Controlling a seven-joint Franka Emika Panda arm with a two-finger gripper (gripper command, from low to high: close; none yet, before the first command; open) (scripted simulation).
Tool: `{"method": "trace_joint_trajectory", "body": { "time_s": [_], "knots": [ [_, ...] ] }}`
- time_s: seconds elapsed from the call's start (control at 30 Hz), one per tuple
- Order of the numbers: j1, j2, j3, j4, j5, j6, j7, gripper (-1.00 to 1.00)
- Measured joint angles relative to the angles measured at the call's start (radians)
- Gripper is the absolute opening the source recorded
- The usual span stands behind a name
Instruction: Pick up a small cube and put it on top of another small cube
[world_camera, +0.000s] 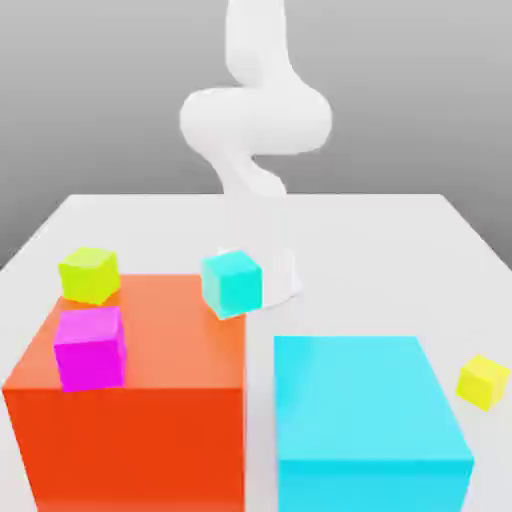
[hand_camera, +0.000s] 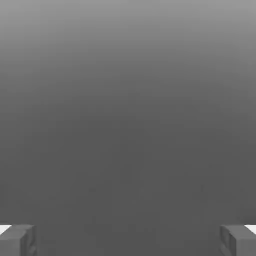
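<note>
- Nearest in the exterior view stand two big blocks: a large red-orange block (world_camera: 140, 400) on that view's left and a large cyan block (world_camera: 365, 415) on its right, with a strip of the white table (world_camera: 400, 230) between them.
- The small magenta cube (world_camera: 90, 347), the one to be stacked upon, sits on top of the red-orange block near its left front corner.
- The small pure yellow cube (world_camera: 484, 381), the one to be picked up, lies on the table just beside the cyan block, at the exterior view's right edge and well apart from the magenta cube.
- Farther back, a small cyan cube (world_camera: 232, 283) rests at the red-orange block's rear right corner, and a small lime yellow-green cube (world_camera: 88, 274) sits near its rear left corner.
- Farthest is the white robot arm (world_camera: 255, 110), raised above the table.
- In the hand view the gripper (hand_camera: 128, 240) has its fingertips (hand_camera: 17, 240) spread wide with nothing between them.
- The step in hand appears to be the approach: come down centred over the yellow cube, squaring the fingers to its flat sides and keeping clear of the cyan block's wall.
</note>
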Motion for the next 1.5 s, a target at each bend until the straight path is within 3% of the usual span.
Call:
{"method": "trace_joint_trajectory", "body": {
  "time_s": [0.6, 0.83, 1.03, 1.07, 1.3, 1.5],
  "knots": [
    [0.143, 0.659, 0.373, -0.167, -0.221, 0.278, 0.224, 0.00],
    [0.266, 0.901, 0.433, -0.232, -0.261, 0.392, 0.278, 0.00],
    [0.397, 1.087, 0.291, -0.198, -0.429, 0.515, 0.408, 0.00],
    [0.423, 1.114, 0.260, -0.191, -0.457, 0.535, 0.429, -1.00],
    [0.428, 1.120, 0.254, -0.189, -0.464, 0.540, 0.435, -1.00],
    [0.331, 0.955, 0.391, -0.234, -0.272, 0.430, 0.291, -1.00]
  ]
}}
